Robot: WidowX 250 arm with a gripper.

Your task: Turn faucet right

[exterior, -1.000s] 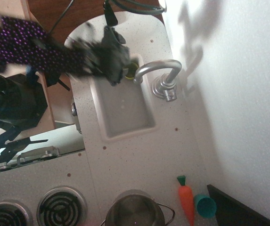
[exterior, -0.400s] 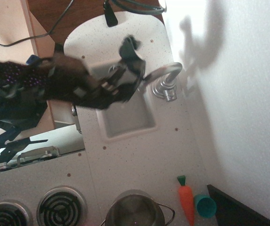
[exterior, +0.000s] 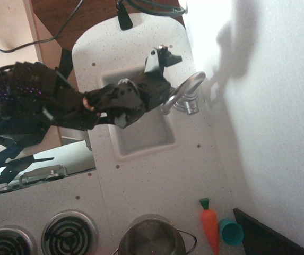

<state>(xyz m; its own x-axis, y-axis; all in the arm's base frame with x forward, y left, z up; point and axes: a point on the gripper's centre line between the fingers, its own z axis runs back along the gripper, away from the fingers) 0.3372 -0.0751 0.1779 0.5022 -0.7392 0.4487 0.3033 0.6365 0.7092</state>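
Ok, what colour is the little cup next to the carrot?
Teal. The cup shows in the only view, observation.image, beside the orange carrot.

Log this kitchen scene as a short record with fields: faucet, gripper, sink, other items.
faucet: silver gooseneck faucet, spout angled over the sink's right edge
gripper: gripper beside the spout; state of the jaws unclear
sink: sink, basin partly hidden by the arm
other items: steel pot, toy carrot, teal cup, stove burner
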